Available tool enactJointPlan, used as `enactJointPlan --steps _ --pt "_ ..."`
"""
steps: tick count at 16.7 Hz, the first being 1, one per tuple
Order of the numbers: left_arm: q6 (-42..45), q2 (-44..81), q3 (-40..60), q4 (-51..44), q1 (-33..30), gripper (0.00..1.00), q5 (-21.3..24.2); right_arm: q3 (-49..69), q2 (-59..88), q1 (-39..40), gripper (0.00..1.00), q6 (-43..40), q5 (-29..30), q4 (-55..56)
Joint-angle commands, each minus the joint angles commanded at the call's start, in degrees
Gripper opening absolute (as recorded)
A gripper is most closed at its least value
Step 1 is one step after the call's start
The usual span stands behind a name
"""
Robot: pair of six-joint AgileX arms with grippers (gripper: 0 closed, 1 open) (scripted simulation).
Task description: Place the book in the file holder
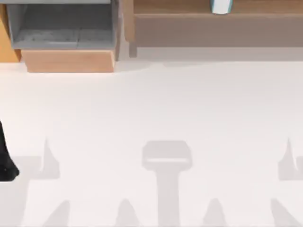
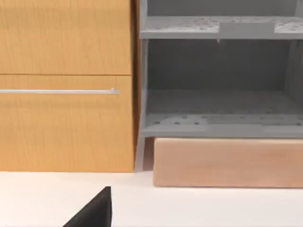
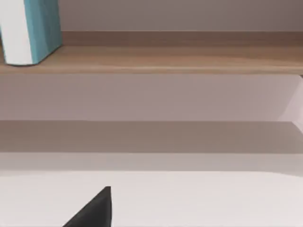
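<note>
Top view: book (image 1: 221, 6) stood upright on brown shelf (image 1: 189, 7), far right; file holder (image 1: 66, 33) far left on tabletop (image 1: 156, 104). My left arm (image 1: 5, 158) parked at left edge.
Left wrist: file holder straight ahead.
Right wrist: book on shelf.
Couldn't tell fingers' state, either side.
</note>
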Motion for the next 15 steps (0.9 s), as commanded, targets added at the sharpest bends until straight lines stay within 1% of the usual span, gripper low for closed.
enactJointPlan --steps 4,7,11,15 --pt "0.1 1.59 1.19 0.61 -0.97 1.0 -0.87 0.0 0.0 0.0 1.0 0.0 0.0 0.0" --pt "0.45 8.5 6.25 3.0 -4.84 1.0 -4.36 0.0 0.0 0.0 1.0 0.0 0.0 0.0" --pt "1.08 26.01 18.04 7.91 -12.99 1.0 -11.86 0.0 0.0 0.0 1.0 0.0 0.0 0.0" --pt "1.7 51.17 34.31 13.5 -22.5 1.0 -20.79 0.0 0.0 0.0 1.0 0.0 0.0 0.0"
